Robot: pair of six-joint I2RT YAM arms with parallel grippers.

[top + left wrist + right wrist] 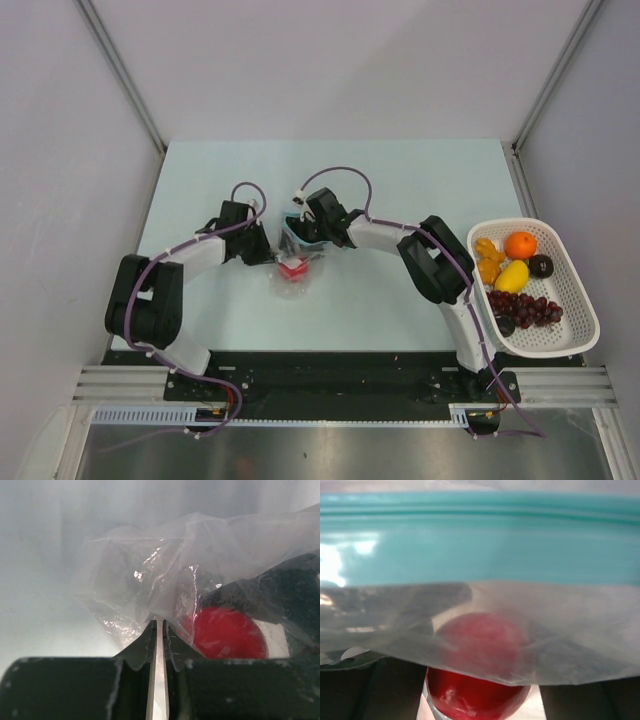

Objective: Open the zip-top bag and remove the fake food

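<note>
The small clear crinkly plastic zip-top bag [295, 255] is lying mid-desk [400, 180] between the arms, a red ball [225, 632] of fake food inside. The left claw [159, 640] is clenching a fold of its film. The right claw [300, 232] is sitting at the teal-blue zip strip [480, 540]; I cannot tell its grip. Other toy fruits [520, 275] are lying in the white perforated plastic basket [565, 285].

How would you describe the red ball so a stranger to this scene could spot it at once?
Start at the middle of the pale green table and find the crinkly clear bag with a teal strip. The red ball sits inside that bag. It is the only red toy; the orange, yellow and purple ones are in the white basket at the right edge.
</note>
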